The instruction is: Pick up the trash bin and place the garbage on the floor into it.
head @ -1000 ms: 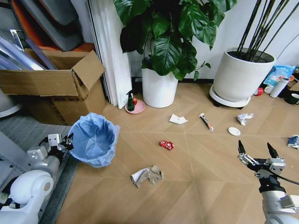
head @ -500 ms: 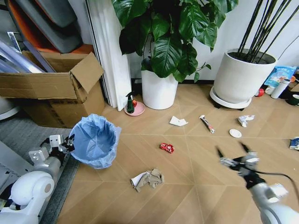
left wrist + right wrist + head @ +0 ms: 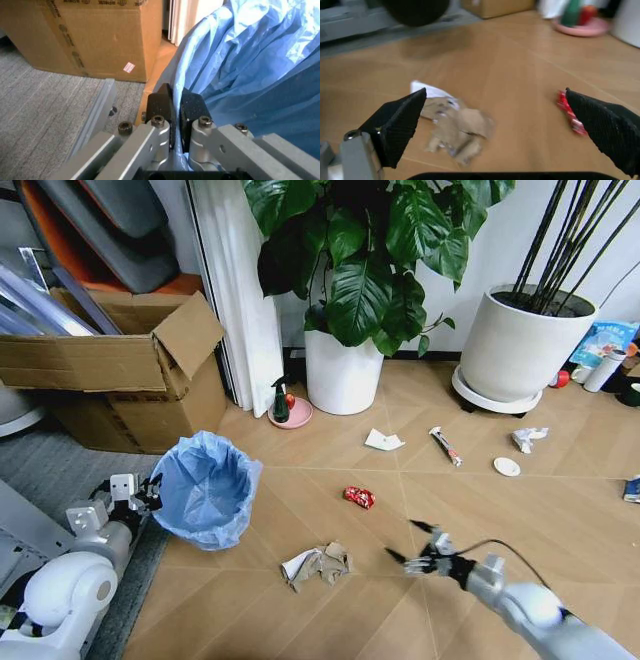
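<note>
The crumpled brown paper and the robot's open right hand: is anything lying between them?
No. In the head view, bare floor separates the crumpled paper from the right hand.

I see the chevron wood floor [image 3: 300, 620] carrying crumpled brown-white paper [image 3: 316, 562] lower centre, a red wrapper [image 3: 358, 497] mid-frame, white scrap [image 3: 382, 441], stick wrapper [image 3: 443, 445] and white disc [image 3: 506, 467] toward the right.

Cut off at the head view's right edge: a blue-white crushed piece [image 3: 633, 489]. Motion-blurred at lower right: the right gripper [image 3: 412, 548]. Out of focus in the right wrist view: crumpled brown paper [image 3: 454, 129] and a red wrapper [image 3: 569, 111].
</note>
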You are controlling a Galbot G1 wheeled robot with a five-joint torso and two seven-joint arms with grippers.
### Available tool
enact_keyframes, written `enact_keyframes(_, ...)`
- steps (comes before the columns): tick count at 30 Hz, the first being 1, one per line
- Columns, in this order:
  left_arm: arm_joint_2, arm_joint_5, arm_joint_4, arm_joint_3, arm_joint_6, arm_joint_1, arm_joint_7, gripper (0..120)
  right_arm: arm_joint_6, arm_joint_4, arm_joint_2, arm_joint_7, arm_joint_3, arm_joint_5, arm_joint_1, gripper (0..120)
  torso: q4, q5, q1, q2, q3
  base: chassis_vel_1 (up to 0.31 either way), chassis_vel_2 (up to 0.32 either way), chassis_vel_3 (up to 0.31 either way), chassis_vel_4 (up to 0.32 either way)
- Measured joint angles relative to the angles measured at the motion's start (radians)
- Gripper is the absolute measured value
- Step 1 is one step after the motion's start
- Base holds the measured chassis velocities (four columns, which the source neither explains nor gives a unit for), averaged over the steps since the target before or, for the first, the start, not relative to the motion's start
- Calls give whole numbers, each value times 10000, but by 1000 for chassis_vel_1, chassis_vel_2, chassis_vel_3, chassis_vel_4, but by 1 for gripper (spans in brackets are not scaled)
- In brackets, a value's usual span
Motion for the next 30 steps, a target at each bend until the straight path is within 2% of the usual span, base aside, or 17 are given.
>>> enact_keyframes(2, 14, 14, -2, -11, 1, 17, -2, 0, 22, -144, 66, -99, -159, -67, 181, 100, 1, 1, 0, 0, 0, 0, 0, 0, 0)
enact_keyframes(6, 166, 19, -30, -141, 8, 101, -5, 0, 276, -1208, 622, -545, -1103, -1517, 1214, 100, -2, -1, 0, 0, -1, 0, 0, 0, 0)
enact_keyframes(12, 219, 2, -39, -143, 17, 62, -4, 0, 400, -2150, 1193, -586, -1555, -2460, 1628, 100, -3, -2, 0, 0, -1, 0, 0, 0, 0)
enact_keyframes(14, 221, -1, -39, -136, 17, 51, -4, 0, 400, -2219, 1255, -586, -1585, -2503, 1658, 100, -3, -2, 0, 0, -1, 0, 0, 0, 0)
enact_keyframes(24, 278, -143, -104, -180, 24, 11, 30, 0, 116, -3326, 2764, -217, -2213, -3280, 2490, 100, 0, -1, 0, 0, -1, 0, 0, 0, 0)
enact_keyframes(30, 339, -249, -177, -251, 35, 14, 31, 0, 32, -3620, 3004, 142, -2289, -3591, 2686, 100, -3, -2, 0, 0, -1, 0, 0, 0, 0)
